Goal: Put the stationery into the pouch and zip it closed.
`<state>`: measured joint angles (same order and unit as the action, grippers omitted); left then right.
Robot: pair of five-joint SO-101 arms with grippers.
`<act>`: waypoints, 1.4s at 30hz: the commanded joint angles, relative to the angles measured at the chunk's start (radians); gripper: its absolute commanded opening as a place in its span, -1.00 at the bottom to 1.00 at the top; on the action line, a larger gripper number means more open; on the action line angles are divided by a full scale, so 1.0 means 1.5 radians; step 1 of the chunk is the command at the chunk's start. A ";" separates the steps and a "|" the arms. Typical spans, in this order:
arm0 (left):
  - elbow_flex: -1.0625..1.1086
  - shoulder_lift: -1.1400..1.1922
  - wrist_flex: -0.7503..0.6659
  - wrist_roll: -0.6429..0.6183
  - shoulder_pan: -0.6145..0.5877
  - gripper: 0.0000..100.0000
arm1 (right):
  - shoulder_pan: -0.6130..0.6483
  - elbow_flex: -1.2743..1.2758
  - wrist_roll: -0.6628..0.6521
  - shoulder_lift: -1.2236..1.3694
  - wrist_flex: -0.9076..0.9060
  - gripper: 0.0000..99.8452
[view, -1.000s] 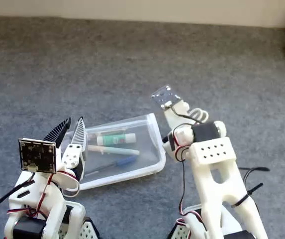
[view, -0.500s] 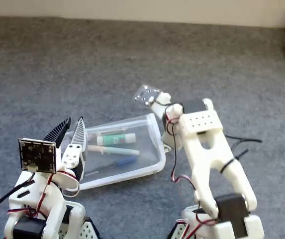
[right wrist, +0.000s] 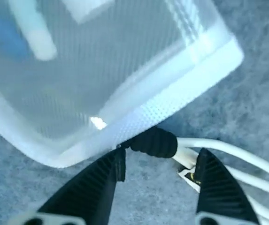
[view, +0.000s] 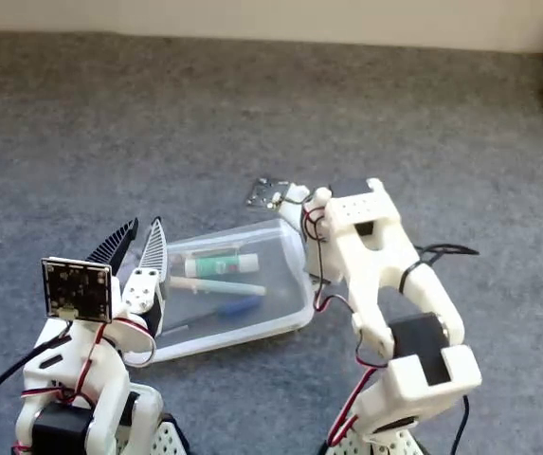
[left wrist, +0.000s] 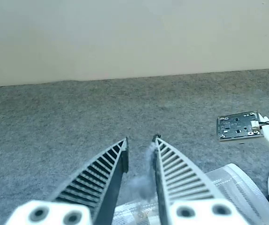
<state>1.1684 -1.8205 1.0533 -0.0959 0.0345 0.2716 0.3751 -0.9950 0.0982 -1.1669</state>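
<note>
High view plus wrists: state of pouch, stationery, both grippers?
pouch: flat on the carpet; zip open or closed, cannot tell.
glue stick: inside pouch, lying flat.
white pen: inside pouch, lying flat.
blue pen: inside pouch, lying flat.
left gripper: slightly open, at pouch's end.
right gripper: open, at a pouch corner, black tab in its gap, not clamped.

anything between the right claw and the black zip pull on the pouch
Nothing visible. In the right wrist view the open right claw has the black pull at the pouch edge in its gap. The white cord runs off to one side.
</note>
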 commanded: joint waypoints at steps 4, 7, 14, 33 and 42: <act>-0.003 0.001 -0.017 -0.005 -0.006 -0.80 | -0.007 -0.048 -0.037 0.049 0.040 -0.54; -0.003 0.001 -0.017 -0.005 -0.006 -0.80 | -0.009 -0.046 -0.065 0.064 0.039 -0.56; -0.002 0.001 -0.017 -0.004 -0.006 -0.80 | -0.016 -0.046 -0.063 0.061 0.032 -0.99; -0.002 0.001 -0.017 -0.004 -0.006 -0.80 | 0.022 -0.025 0.018 -0.059 -0.075 -0.64; -0.002 0.001 -0.017 -0.004 -0.006 -0.80 | 0.019 0.088 -0.001 -0.031 0.055 -0.64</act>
<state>1.1699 -1.8205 1.0533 -0.0959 0.0345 0.2915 0.4994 -0.9812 0.0706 -1.1239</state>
